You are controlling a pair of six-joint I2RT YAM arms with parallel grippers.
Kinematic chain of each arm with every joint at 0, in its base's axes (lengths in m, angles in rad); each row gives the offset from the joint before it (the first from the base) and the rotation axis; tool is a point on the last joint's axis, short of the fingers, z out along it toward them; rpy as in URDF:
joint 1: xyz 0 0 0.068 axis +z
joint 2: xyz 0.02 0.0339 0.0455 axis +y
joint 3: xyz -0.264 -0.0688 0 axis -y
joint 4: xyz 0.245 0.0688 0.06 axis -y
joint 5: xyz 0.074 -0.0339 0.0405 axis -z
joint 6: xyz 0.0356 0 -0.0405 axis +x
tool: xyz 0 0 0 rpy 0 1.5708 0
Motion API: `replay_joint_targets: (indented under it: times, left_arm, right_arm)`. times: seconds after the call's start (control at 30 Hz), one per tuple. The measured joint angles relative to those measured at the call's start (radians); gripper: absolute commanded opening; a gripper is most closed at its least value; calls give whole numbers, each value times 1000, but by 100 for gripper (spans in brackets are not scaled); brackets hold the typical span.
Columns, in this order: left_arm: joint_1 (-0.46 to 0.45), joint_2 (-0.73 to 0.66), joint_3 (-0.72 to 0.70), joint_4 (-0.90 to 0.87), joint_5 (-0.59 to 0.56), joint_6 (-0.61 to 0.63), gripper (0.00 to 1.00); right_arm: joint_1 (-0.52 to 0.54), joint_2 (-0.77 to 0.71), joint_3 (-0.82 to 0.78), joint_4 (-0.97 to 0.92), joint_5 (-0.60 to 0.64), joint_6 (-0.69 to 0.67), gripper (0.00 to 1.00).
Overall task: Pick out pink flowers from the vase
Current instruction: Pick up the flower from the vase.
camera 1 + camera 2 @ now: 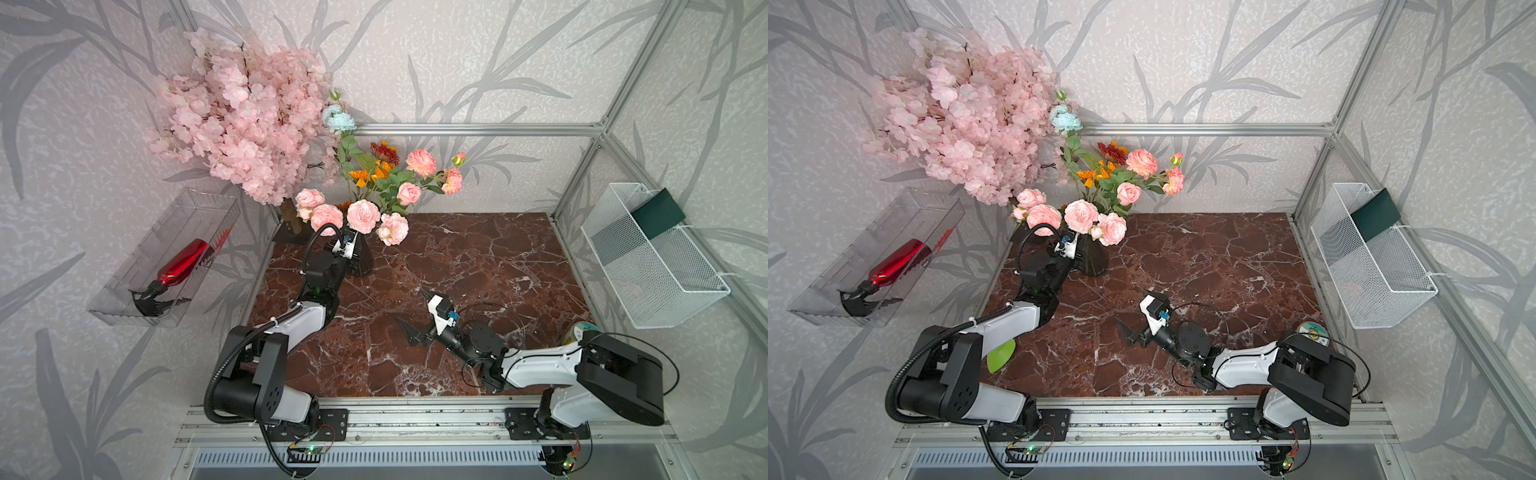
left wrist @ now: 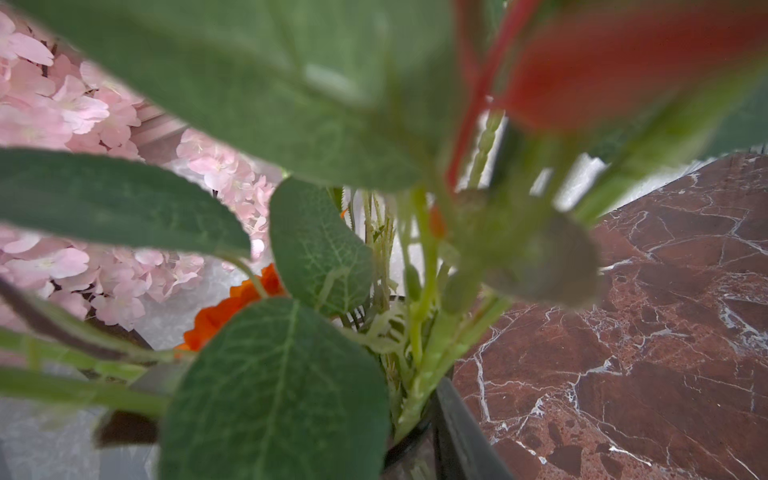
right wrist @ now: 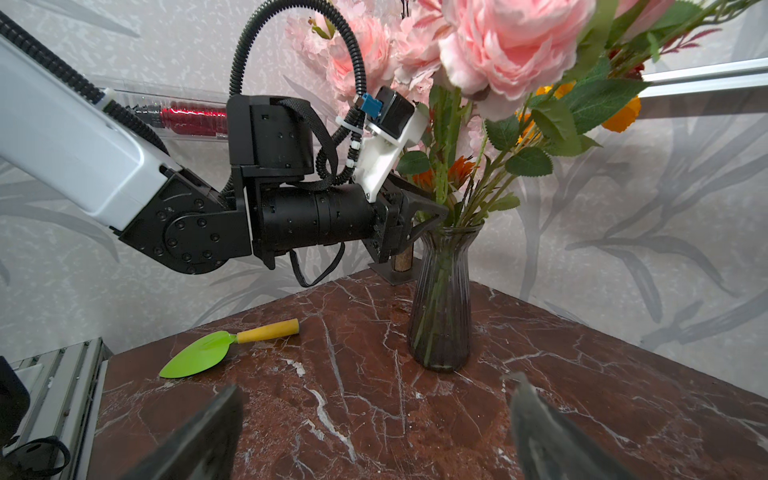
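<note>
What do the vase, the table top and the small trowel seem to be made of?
The vase: likely smoky ribbed glass, glossy; stems show through it. The table top: red-brown marble or a marble-look sheet, white-veined, slightly shiny. The trowel: probably plastic, with smooth green blade and yellow handle.

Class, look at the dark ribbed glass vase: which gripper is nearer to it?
Left. The left gripper is at the rim of the dark ribbed glass vase, among green stems; the right gripper hangs open over the marble tabletop, apart from it.
</note>
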Motion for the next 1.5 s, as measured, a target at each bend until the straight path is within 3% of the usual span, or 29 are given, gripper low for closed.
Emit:
replay_joint_targets:
  times: [0.2,0.4,0.67,1.0,1.5]
  left_arm:
    - [-4,27,19,15,2,-2,34]
    - [-6,42,42,22,33,-10,9]
    - [-6,14,47,2,57,-8,8]
    - [-6,-128,105,-101,68,-43,5]
    - [-6,-269,276,-304,74,-124,4]
  right_arm:
    - [0,1,0,11,4,-3,99]
    - [0,2,-5,26,10,-4,99]
    - [0,2,-6,30,13,-3,99]
    - [0,-5,-5,17,11,4,99]
    - [1,-95,145,-212,9,-32,99]
